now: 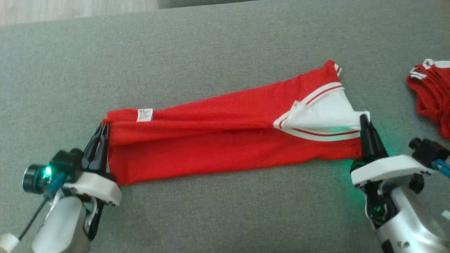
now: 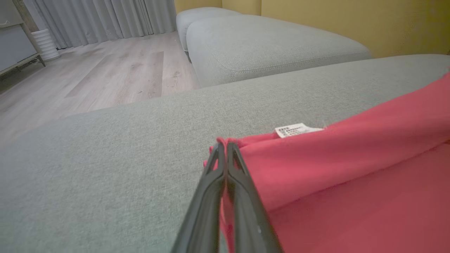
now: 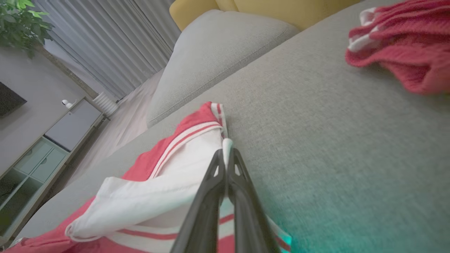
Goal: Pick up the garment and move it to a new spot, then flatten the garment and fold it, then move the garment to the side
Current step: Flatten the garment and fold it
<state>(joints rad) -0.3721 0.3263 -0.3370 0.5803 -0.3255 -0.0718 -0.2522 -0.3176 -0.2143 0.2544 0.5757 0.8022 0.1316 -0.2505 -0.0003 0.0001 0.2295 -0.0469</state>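
The red garment point(image 1: 218, 140) is lying stretched in a long band across the grey sofa cushion point(image 1: 211, 45), with the robot's two arms gripping it at either end. The left gripper point(image 1: 104, 124) is pinching the hem corner near the white label point(image 1: 144, 115), its fingers closed tight on the cloth. The right gripper point(image 1: 362, 117) is clamping, just as tightly, a corner of the white striped panel point(image 1: 323, 112) at the opposite end. The work appears to be sitting in the flatten-and-fold stage, with the cloth already doubled lengthways. What is coming next likely calls for both arms travelling together, keeping the fabric taut so the crease is not slipping. A second red garment point(image 1: 430, 95) is lying bunched near the right arm, apart from the stretched piece, and may be crowding any move to that side. The wooden floor point(image 1: 70, 8) is showing beyond the cushion's far edge.
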